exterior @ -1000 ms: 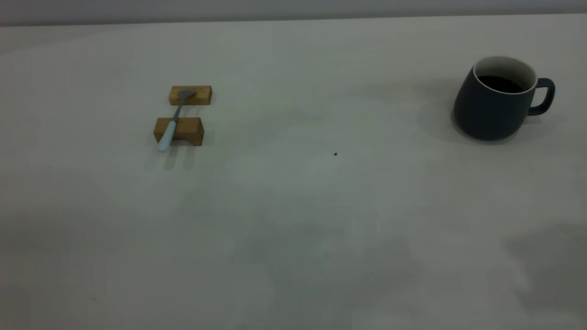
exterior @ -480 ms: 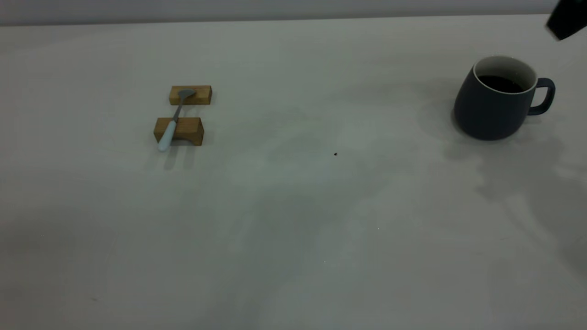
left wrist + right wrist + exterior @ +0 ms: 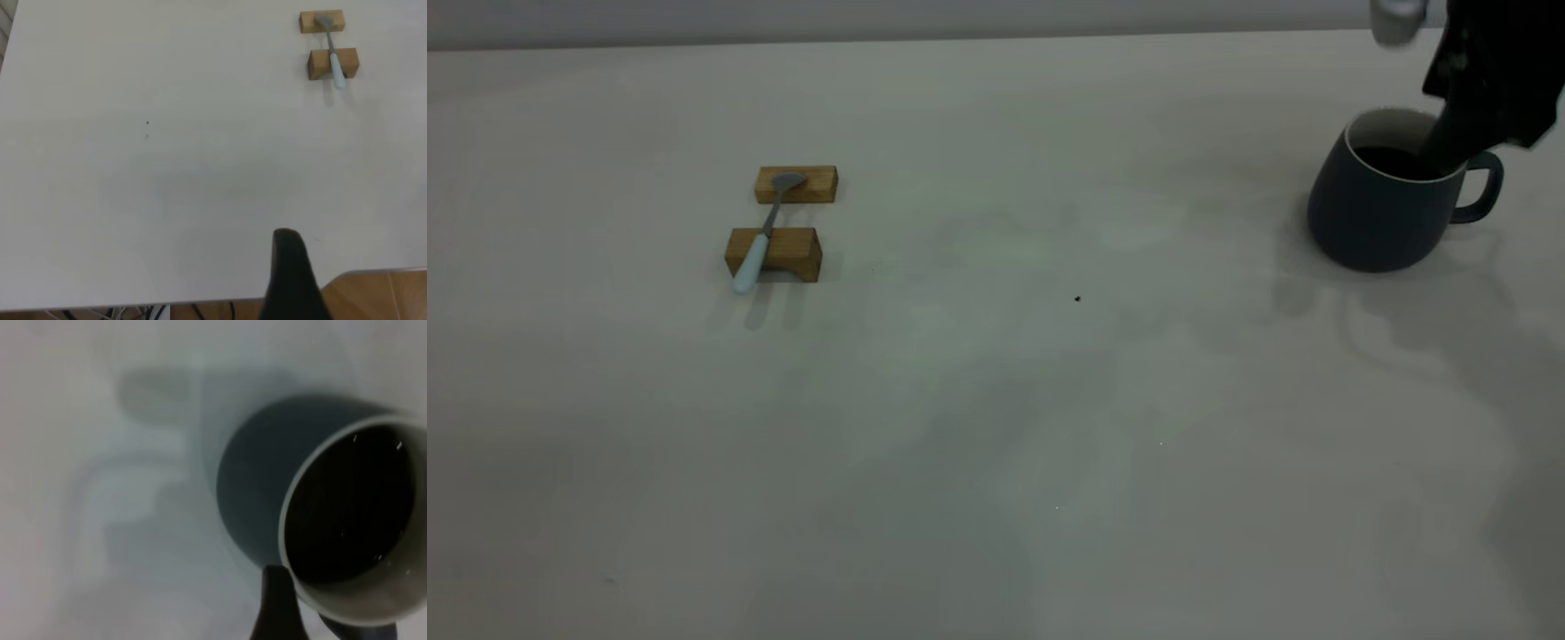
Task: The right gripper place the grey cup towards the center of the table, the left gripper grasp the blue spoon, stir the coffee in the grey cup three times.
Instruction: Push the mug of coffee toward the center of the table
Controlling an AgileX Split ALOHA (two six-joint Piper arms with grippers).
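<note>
The right gripper [image 3: 1449, 133] hangs over the grey cup [image 3: 1383, 213] near the table's [image 3: 996, 400] right edge; it is empty, but I cannot tell whether it is open. Its wrist view shows coffee [image 3: 347, 507] inside. The blue spoon [image 3: 758, 244] lies across two wooden blocks [image 3: 783, 218].

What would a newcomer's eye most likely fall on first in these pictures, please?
Probably the grey cup of dark coffee at the table's far right, with the right gripper hanging just over its rim beside the handle. Next, the blue spoon far to the left, bridging two wooden blocks, its bowl resting on the farther one.
</note>
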